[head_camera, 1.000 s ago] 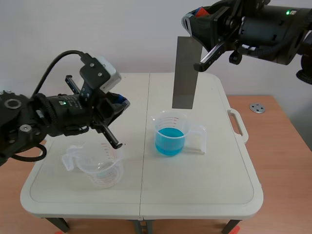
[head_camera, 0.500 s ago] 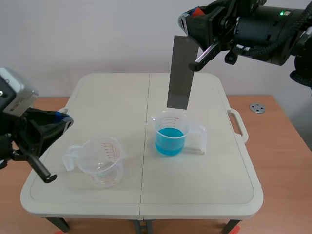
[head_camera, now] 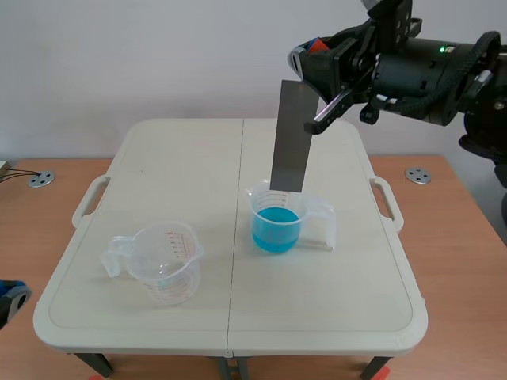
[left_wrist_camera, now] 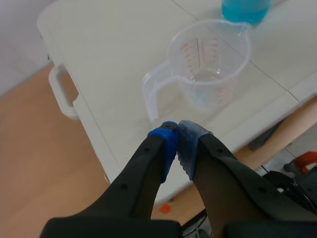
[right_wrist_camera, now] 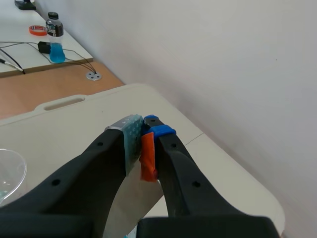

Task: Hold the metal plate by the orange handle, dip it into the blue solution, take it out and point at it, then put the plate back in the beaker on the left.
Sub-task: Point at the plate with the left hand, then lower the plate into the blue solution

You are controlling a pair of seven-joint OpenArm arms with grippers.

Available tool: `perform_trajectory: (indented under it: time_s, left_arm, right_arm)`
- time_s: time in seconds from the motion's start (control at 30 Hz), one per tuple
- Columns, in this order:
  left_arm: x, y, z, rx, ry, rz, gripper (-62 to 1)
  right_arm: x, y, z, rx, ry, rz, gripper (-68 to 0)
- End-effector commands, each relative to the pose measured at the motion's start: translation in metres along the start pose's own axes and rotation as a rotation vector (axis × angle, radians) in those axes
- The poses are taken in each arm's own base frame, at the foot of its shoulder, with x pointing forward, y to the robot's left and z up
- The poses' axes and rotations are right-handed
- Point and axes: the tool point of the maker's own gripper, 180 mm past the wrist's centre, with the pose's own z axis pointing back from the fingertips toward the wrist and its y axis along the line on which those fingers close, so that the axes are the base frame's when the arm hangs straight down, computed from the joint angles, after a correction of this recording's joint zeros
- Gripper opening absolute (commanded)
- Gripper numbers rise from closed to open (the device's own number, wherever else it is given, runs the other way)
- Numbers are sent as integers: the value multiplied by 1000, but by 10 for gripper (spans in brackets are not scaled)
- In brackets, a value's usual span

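Observation:
A long grey metal plate (head_camera: 289,134) hangs upright from my right gripper (head_camera: 310,55), high over the table's far middle. In the right wrist view that gripper (right_wrist_camera: 143,126) is shut on the plate's orange handle (right_wrist_camera: 147,158). The plate's lower edge is about level with the rim of the beaker of blue solution (head_camera: 276,222). An empty clear beaker (head_camera: 162,261) stands at the front left. Only a tip of my left gripper (head_camera: 8,297) shows at the scene's lower left edge. In the left wrist view it (left_wrist_camera: 177,134) is shut on nothing, short of the empty beaker (left_wrist_camera: 210,69) and off the table's corner.
The white folding table (head_camera: 333,317) has carry handles at its left (head_camera: 89,202) and right (head_camera: 386,202) sides. Metal discs (head_camera: 417,175) (head_camera: 40,180) sit on the wooden surface beside it. A small bottle (right_wrist_camera: 55,37) and cables lie on a far desk.
My left arm has pulled back left and down, from above the empty beaker to the scene's edge. The plate has sunk slightly toward the blue beaker.

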Motion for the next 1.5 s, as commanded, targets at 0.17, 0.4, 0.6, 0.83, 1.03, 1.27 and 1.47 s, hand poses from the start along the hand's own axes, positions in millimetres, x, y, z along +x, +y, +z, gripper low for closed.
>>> perform_trajectory:
  time_s: [0.17,0.4,0.6,0.83,1.03,1.27,1.47]
  left_arm:
    - [-8,-7,12,-12,26,17,-594]
    - [-19,-9,16,-15,67,22,-594]
    - [-22,-8,17,-12,74,24,-594]
    - [-21,-7,15,-10,68,18,-594]
    - [-21,-7,15,-10,68,18,-594]
    - [-21,-7,15,-10,70,18,-594]
    - [-22,-7,15,-10,72,18,-594]
  right_arm:
    - [1,4,-8,18,-26,6,-662]
    - [-10,5,-9,20,-20,-12,-662]
    - [-20,9,-12,28,-6,-23,-662]
    - [-35,14,-14,39,9,-29,-662]
    - [-52,17,-13,42,27,-53,-662]
    - [-68,25,-14,63,50,-63,-662]
    - [-77,29,-14,70,61,-71,-662]
